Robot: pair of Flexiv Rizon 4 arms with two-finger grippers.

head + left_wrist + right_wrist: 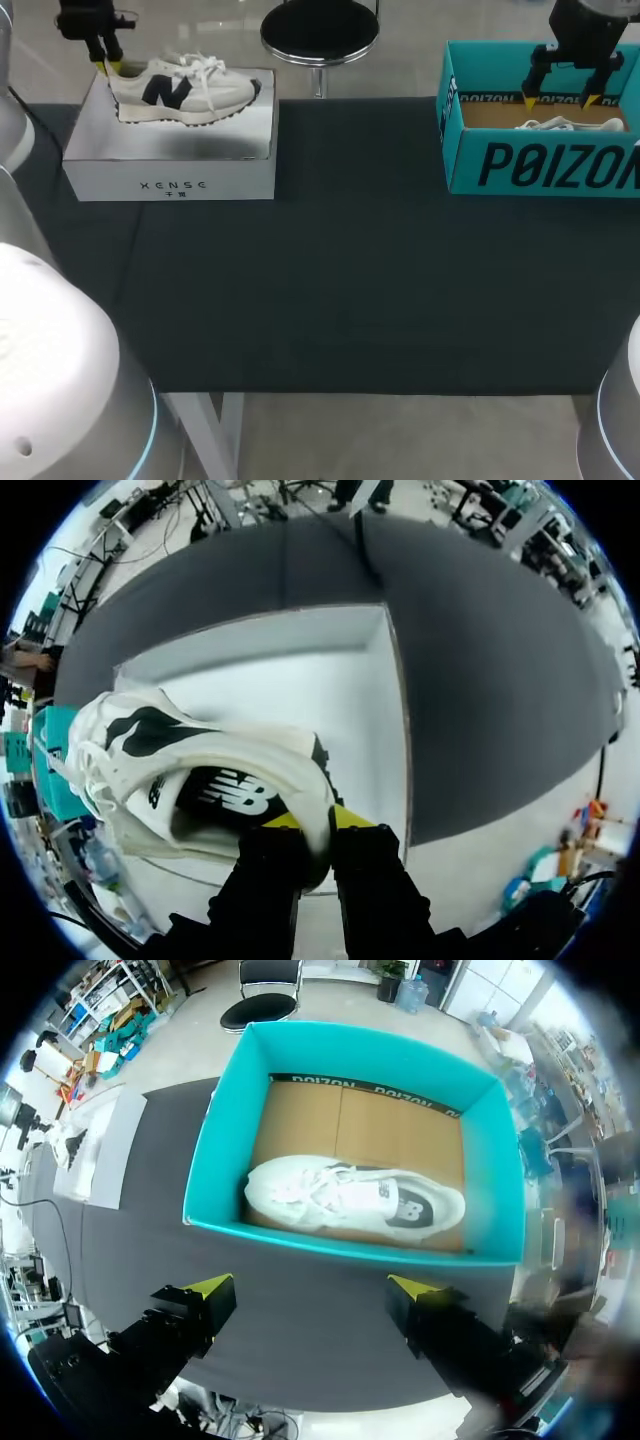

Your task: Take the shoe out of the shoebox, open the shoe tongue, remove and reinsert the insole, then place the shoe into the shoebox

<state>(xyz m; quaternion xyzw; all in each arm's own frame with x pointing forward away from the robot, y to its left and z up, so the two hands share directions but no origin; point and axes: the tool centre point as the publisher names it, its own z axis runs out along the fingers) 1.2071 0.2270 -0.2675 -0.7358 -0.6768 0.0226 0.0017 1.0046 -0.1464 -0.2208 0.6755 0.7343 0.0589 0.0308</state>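
White shoe [185, 90] lengthwise left-right, toe rightward

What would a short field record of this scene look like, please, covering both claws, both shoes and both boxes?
white box: left rear of the table
sneaker: upright in the air above the white box
teal shoebox: open, right rear of the table
second sneaker: lying inside the teal shoebox
left claw: shut on the sneaker's heel, one finger inside the shoe and one outside
right claw: open, over the teal shoebox, holding nothing
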